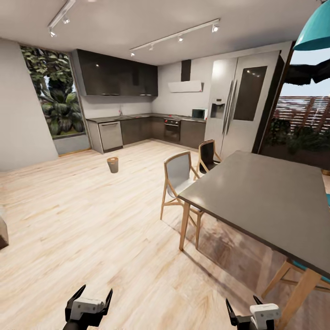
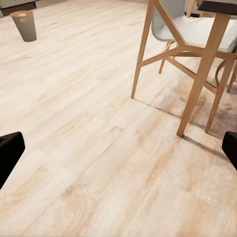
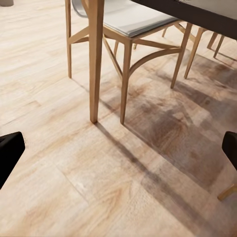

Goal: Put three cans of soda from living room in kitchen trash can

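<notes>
The tash can [image 1: 112,164] stands upright on the pale wood floor [image 1: 82,229] of the kitchen, far ahead of both sets of fingers and to the left of the line straight out from them. Its long axis is vertical, its mouth facing up. It is well apart from everything else, in open floor short of the grey cabinets [image 1: 137,130].

The left gripper [image 1: 89,298] is the nearer of the two; the can lies forward of it and slightly to the right. The right gripper [image 1: 247,310] sits further off, with the can well to its left. In the left wrist view the tash can [image 2: 24,25] shows distant beyond the fingers [image 2: 9,155].

Both sets of fingers are spread wide and carry nothing.

Count: one tash can; two chairs [image 1: 179,176] at the left side of one dark dining table [image 1: 270,201], which lies ahead and right of the right fingers; one steel fridge [image 1: 243,98]; one black oven [image 1: 172,129].

Judgement: with empty fingers, the next move is likely travel, not a drop.
</notes>
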